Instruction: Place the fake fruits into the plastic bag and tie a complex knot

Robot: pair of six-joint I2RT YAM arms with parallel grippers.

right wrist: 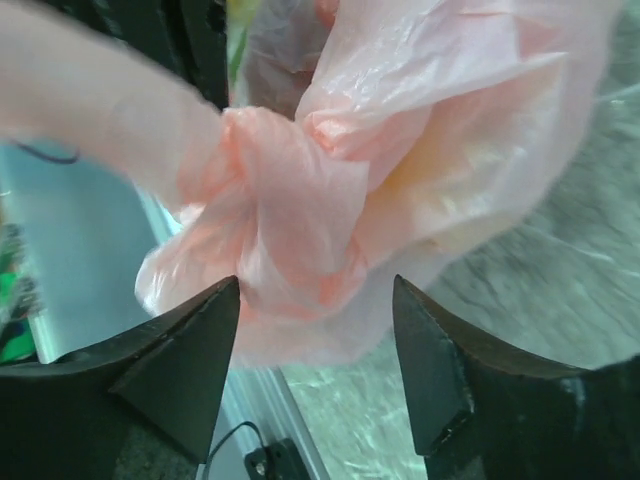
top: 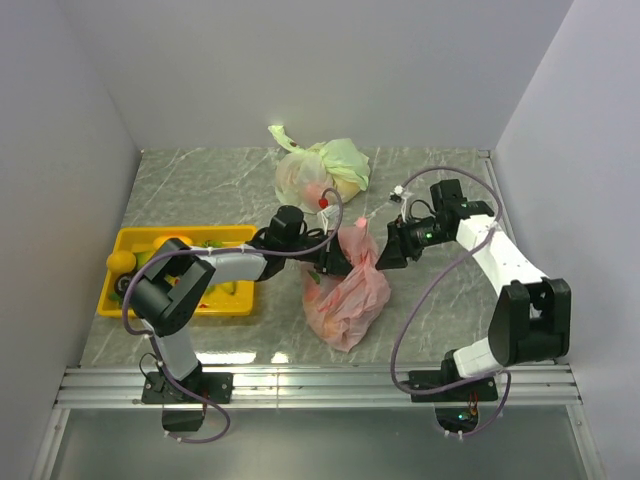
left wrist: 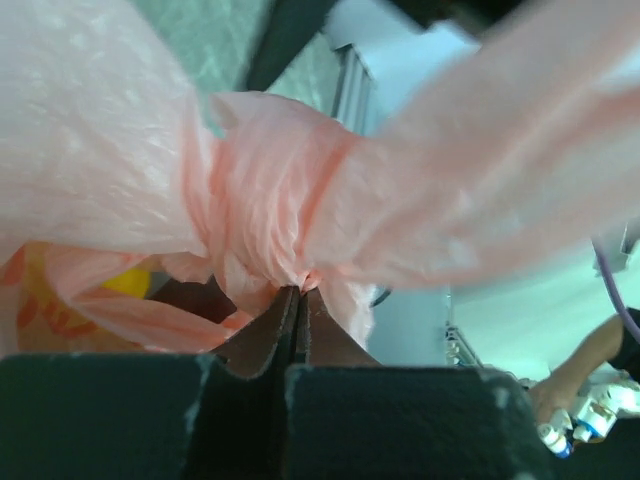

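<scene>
We see the left gripper [left wrist: 300,296] clamped tight on a fold of the pink bag [left wrist: 90,150], just below its knot [left wrist: 270,190]. The right gripper [right wrist: 316,288] is open, its jaws spread on either side of that knot. A yellow fruit [left wrist: 126,282] shows through the bag.

The plastic bag [top: 345,295] sits mid-tabletop [top: 200,190], toward the front edge. Left of it lies the tray [top: 140,234], with fake fruits [top: 121,262] in it. Behind the plastic bag rests a knotted bag [top: 320,170]. The left gripper [top: 343,262] meets the plastic bag's top from the left, the right gripper [top: 383,255] from the right.
</scene>
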